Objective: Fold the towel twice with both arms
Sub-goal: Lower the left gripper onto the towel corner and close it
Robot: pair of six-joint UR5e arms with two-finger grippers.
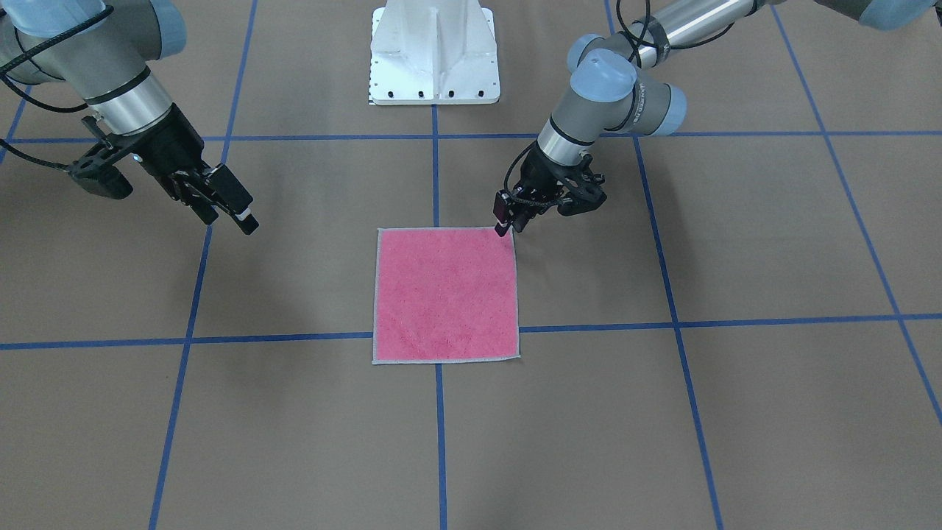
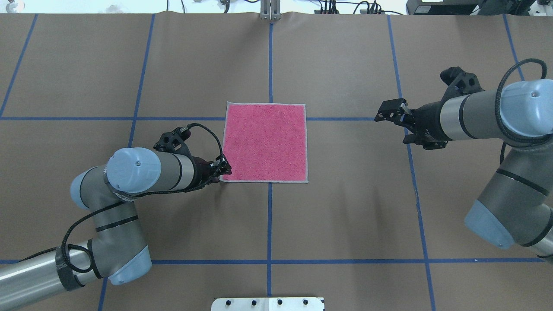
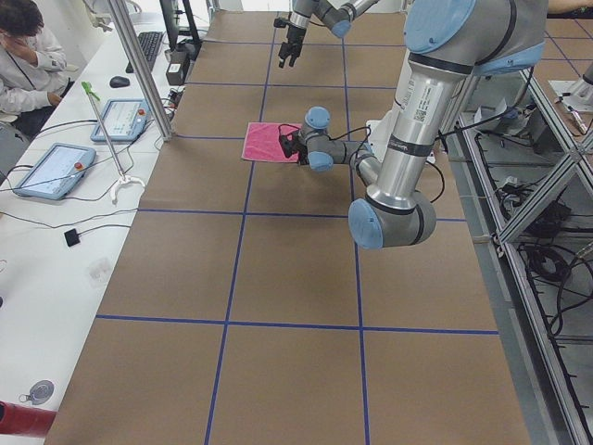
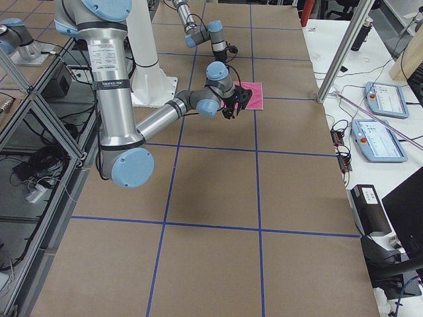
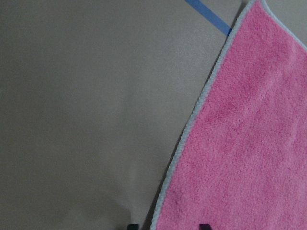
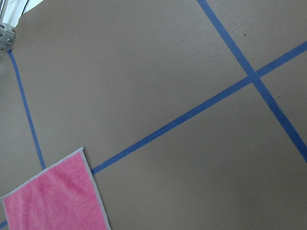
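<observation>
Matte brown paper over a wide table (image 1: 736, 243), ruled into large squares with blue tape lines (image 1: 677, 324). White metal pedestal (image 1: 434, 51) at the robot's edge. At the far side, a white bench with two touchscreen pendants (image 3: 116, 120) and a seated operator (image 3: 23, 56).

Left gripper (image 1: 508, 224): black, pointed steeply down at the towel (image 1: 445, 294), jaws a little apart and astride the cloth's stitched edge at its corner nearest the robot's left, nothing pinched or lifted. Behind it, a grey-silver wrist with pale blue caps and a looped black cable on the left arm (image 1: 611, 96).

Right gripper (image 1: 229, 219): slack and parted, holding nothing, hanging above bare paper well apart from the towel. Above it, the thick grey right arm (image 1: 118, 81).

Towel flat at mid-table, pink face up, square, nubby terry with light grey edging, spread over a crossing of tape lines.
</observation>
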